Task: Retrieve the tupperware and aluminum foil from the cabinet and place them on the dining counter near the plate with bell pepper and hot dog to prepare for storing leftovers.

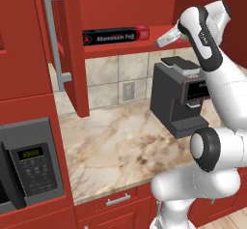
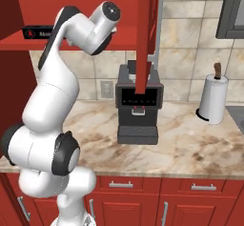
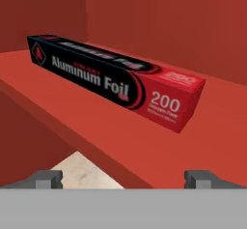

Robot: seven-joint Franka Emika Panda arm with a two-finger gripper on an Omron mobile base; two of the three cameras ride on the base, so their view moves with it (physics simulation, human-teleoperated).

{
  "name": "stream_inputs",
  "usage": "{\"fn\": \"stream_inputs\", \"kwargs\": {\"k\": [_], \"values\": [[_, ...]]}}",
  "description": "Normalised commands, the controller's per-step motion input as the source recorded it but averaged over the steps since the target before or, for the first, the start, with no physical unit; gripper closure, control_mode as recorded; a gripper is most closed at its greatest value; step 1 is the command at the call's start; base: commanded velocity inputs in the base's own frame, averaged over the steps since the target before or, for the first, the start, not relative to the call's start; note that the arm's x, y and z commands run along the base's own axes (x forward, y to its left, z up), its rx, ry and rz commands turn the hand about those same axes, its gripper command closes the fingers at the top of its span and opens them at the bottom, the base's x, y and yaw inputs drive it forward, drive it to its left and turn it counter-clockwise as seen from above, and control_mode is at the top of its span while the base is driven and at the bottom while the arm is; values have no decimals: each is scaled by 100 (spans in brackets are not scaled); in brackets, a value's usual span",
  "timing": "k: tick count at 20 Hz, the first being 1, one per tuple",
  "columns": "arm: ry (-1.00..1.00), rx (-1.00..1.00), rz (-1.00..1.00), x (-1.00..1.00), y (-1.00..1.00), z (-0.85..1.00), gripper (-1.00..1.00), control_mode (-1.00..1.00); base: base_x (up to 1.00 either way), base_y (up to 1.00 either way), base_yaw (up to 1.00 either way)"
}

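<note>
A: Item one, arm pose?
B: Arm reared up from the base, elbow bent, hand raised to shelf height at the open cabinet [image 1: 72, 54]. Gripper [image 3: 124, 177] aimed at the shelf edge, tips spread wide, holding nothing.

A: Item two, aluminum foil [image 3: 116, 80]?
B: Long slim black box, red end, white "Aluminum Foil" lettering, "200" on the red end. Lies flat on the red shelf, apart from the tips.

A: Differences by view?
B: Right base view lists a paper towel roll [image 2: 212, 98]; left base view, a microwave [image 1: 29, 167]. Both list the coffee machine [image 1: 179, 97] on the marble worktop.
</note>
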Motion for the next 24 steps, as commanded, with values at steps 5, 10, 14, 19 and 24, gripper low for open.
{"fn": "stream_inputs", "kwargs": {"k": [5, 10, 14, 19, 24], "values": [[0, 0, 12, 43, -1, 0, -100, -100, 0, 0, 0], [0, 0, 12, 44, 0, 0, -100, -100, 0, 0, 0], [0, 0, 11, 38, 0, 0, -100, -100, 0, 0, 0], [0, 1, 9, 30, 0, 0, -100, -100, 0, 0, 0], [0, 3, 6, 38, 0, 0, -100, -100, 0, 0, 0]]}}
